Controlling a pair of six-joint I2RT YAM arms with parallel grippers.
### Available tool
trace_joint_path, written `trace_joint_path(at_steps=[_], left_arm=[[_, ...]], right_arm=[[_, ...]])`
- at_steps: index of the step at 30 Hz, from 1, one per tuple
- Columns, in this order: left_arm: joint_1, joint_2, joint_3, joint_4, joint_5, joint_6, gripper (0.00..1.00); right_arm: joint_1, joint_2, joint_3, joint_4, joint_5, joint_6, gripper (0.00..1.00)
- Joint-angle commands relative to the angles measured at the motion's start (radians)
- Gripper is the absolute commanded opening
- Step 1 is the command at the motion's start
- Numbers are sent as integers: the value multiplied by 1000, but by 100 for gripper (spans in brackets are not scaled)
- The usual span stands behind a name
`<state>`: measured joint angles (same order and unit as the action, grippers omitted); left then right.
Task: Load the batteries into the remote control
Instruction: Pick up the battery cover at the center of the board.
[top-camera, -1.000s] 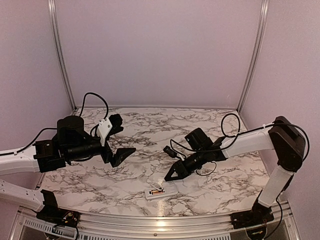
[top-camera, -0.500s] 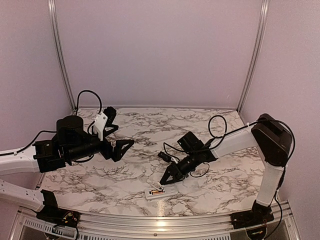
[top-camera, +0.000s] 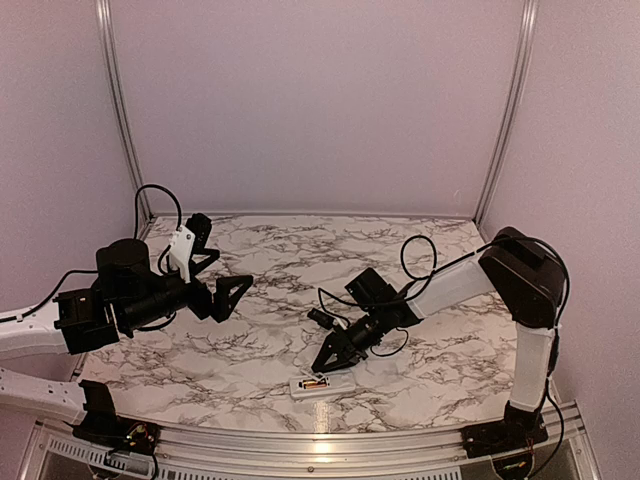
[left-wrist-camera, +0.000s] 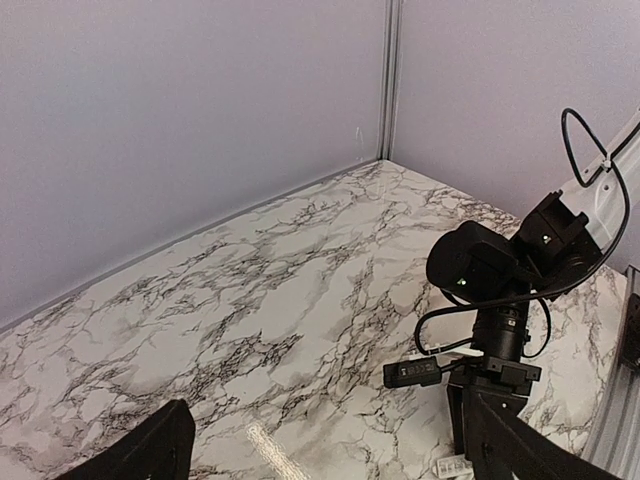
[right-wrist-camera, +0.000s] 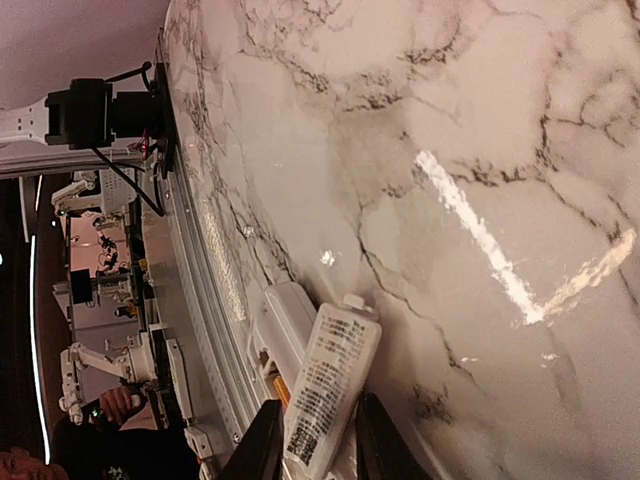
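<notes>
From above, the left gripper (top-camera: 226, 252) hangs over the left side of the marble-patterned table (top-camera: 290, 255). Its two fingers are spread wide with nothing between them, well apart from everything else. The right gripper (top-camera: 325, 364) points down toward the near edge, its tips just beside the remote control (top-camera: 308, 386). The remote lies flat on the table close to the front rail (top-camera: 330, 440), back side up, and a speck of orange, a battery (top-camera: 316, 381), shows in its open recess. From up here I cannot tell how far apart the right gripper's tips stand. In the left wrist view the left gripper's own dark fingers sit at the two bottom corners, far apart, with bare marble between them. Across the table the right arm (left-wrist-camera: 490, 275) bends down, its wrist camera and cables in plain sight. In the right wrist view the right fingers (right-wrist-camera: 372, 440) stand close on either side of a white battery cover (right-wrist-camera: 328, 385) with a printed label, whose lower end fills the gap between them. They look to be touching its edges, but I cannot tell whether it is truly clamped. Just beyond the cover lies the remote control, beside the rail, with a bit of orange battery peeping out between the two. I cannot tell how many batteries sit in there.
</notes>
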<state>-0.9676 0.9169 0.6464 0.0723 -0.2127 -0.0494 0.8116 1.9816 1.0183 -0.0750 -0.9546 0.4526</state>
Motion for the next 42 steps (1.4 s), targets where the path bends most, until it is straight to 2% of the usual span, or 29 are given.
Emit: trace_joint_path(at_steps=[1,12,22,26,30,34,38,42], left_arm=[[0,-39,-22,44,-19,-5,99],[0,-6,-1,-2,-66,-29,99],[0,25,7,-47,-45,-98,99],[0,84,-10,-38,60,-170,99],[0,181,-37,15,260,-205,99],[1,268,-56,99,388,-234,99],[1,332,-70,145,513,-194,88],[1,326,-112,203,587,-155,76]], right_arm=[[17,32,23,34,-48,42,22],[15,26,12,116,-79,89,0],[6,-12,-12,146,-81,83,0],[5,-36,-27,172,-78,80,0],[4,-67,-38,196,-80,77,0],[4,-96,-40,197,-89,64,0],[4,-122,-37,177,-110,38,0],[9,-164,-34,140,-136,-3,0]])
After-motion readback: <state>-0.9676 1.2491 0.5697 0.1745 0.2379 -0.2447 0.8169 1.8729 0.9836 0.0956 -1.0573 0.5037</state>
